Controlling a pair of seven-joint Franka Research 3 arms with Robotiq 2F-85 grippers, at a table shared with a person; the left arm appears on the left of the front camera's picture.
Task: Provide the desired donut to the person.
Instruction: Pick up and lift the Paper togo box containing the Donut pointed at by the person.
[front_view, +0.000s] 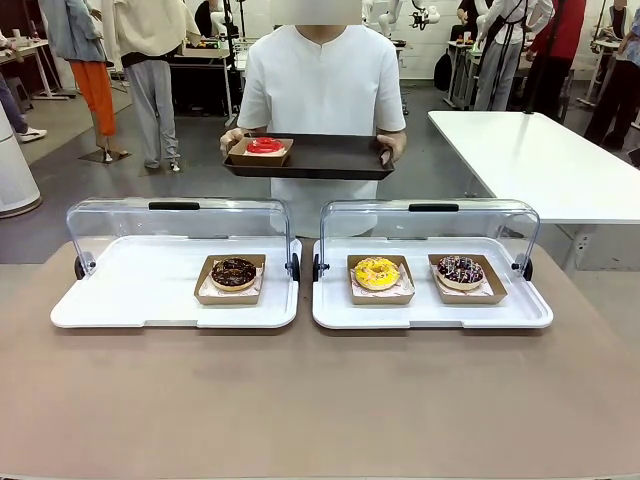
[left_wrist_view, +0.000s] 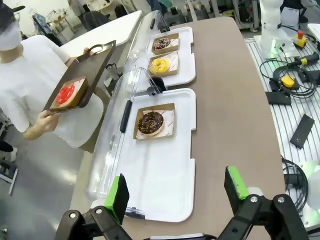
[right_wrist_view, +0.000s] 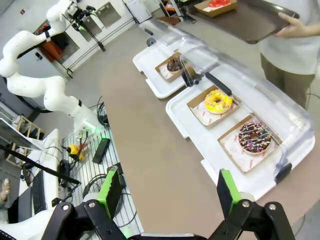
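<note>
The person (front_view: 322, 80) in a white top stands at the far side holding a dark tray (front_view: 330, 157) with a red donut (front_view: 265, 146) in a card box. On the table, a chocolate donut (front_view: 233, 273) sits in the left white case. A yellow donut (front_view: 377, 272) and a sprinkled chocolate donut (front_view: 460, 270) sit in the right case. My left gripper (left_wrist_view: 177, 192) hangs open above the near end of the left case, holding nothing. High over the table's right end, my right gripper (right_wrist_view: 167, 192) is open too, with the sprinkled donut (right_wrist_view: 254, 137) ahead of it.
Both white trays (front_view: 150, 300) (front_view: 430, 312) have clear lids (front_view: 180, 222) swung open toward the person. A white table (front_view: 540, 160) stands at the back right. Cables and boxes (left_wrist_view: 290, 82) lie on the robot's side. Bystanders stand far behind.
</note>
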